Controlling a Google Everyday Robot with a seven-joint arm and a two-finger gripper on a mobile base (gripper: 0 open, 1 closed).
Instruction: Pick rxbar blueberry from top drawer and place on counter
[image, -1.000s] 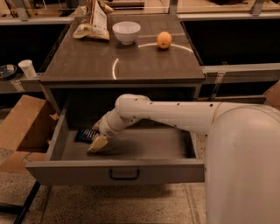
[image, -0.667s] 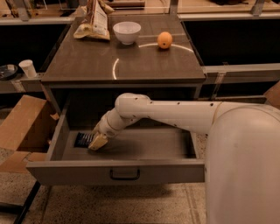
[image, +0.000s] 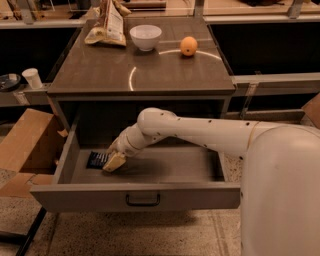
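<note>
The rxbar blueberry (image: 97, 159), a dark flat bar with pale stripes, is seen lying on the floor of the open top drawer (image: 135, 196), in its left half and close to the left wall. Just at the bar's three o'clock, touching or overlapping its right end, the gripper (image: 114, 161) is found, lowered inside the drawer; whether it is open, closed or clamped on the bar cannot be told. From the gripper the white arm (image: 200, 134) is stretched toward two o'clock and then across to the robot's large pale body (image: 282, 195) at the picture's four o'clock. The drawer is pulled well out, and a small black handle (image: 142, 201) is fixed at the middle of its front panel. Above the drawer, at twelve o'clock, the dark glossy counter (image: 150, 70) is set, marked by a thin pale arc of reflection. On its far edge a tan snack bag (image: 107, 27) is stood at eleven o'clock, a white bowl (image: 145, 37) just beside it, and an orange (image: 188, 46) at one o'clock. A cardboard box (image: 25, 145) is placed at the drawer's nine o'clock, with a white cup (image: 33, 78) above it.
</note>
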